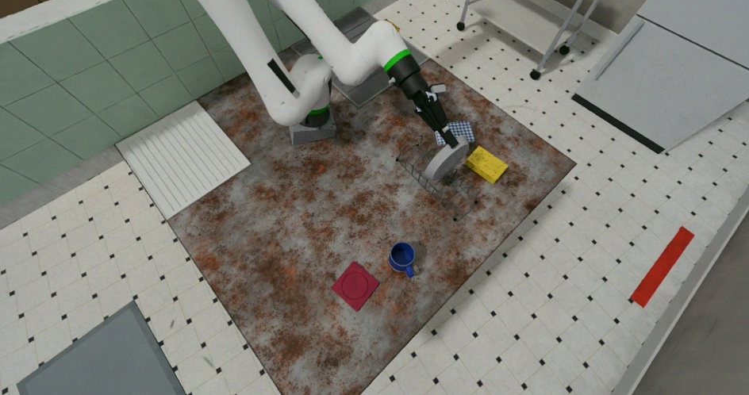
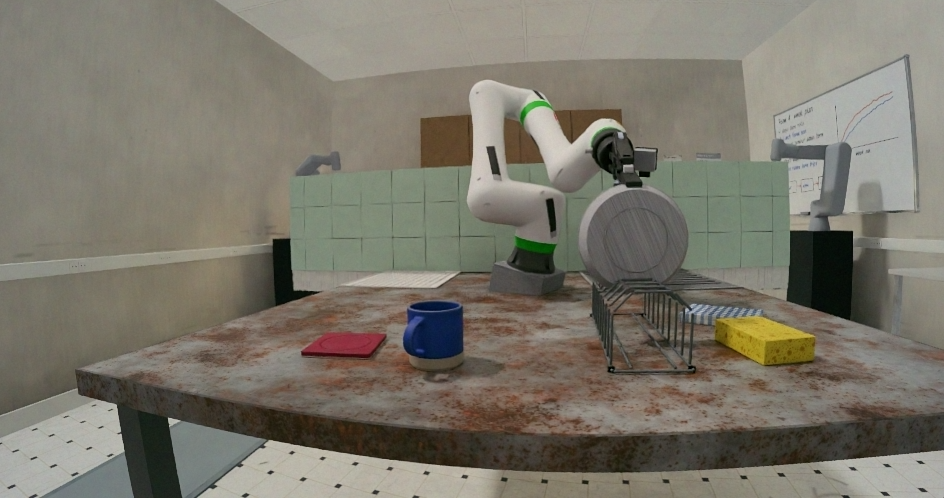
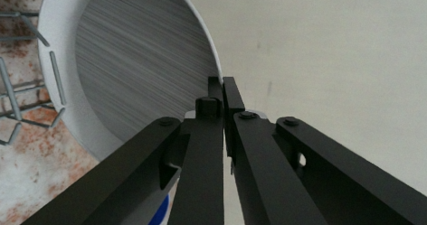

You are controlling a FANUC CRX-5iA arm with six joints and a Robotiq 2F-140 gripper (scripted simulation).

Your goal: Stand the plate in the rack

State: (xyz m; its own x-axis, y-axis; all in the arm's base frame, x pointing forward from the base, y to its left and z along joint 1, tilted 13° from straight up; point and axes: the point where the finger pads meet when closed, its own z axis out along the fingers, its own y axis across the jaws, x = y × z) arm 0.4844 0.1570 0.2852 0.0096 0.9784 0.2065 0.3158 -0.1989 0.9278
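Observation:
The grey round plate (image 1: pixel 445 161) (image 2: pixel 634 240) (image 3: pixel 140 52) hangs upright, slightly tilted in the top view. My gripper (image 1: pixel 452 142) (image 2: pixel 629 183) (image 3: pixel 220 93) is shut on its upper rim. The wire dish rack (image 1: pixel 455 218) (image 2: pixel 611 369) (image 3: pixel 57 78) stands on the counter below it. In the exterior view the plate's lower edge overlaps the rack's top wires. In the wrist view some wires pass in front of the plate's far edge. Most of the plate is above the rack. Its exact place between the long wires cannot be told. The visible feet look level on the counter.
The yellow sponge (image 1: pixel 486 164) (image 2: pixel 760 340) and checked cloth (image 1: pixel 466 130) (image 2: pixel 723 312) lie close beside the rack. A blue mug (image 1: pixel 402 255) (image 2: pixel 434 332) and red coaster (image 1: pixel 355 285) (image 2: pixel 343 344) are nearer the front. A white ribbed board (image 1: pixel 183 159) lies at the far left.

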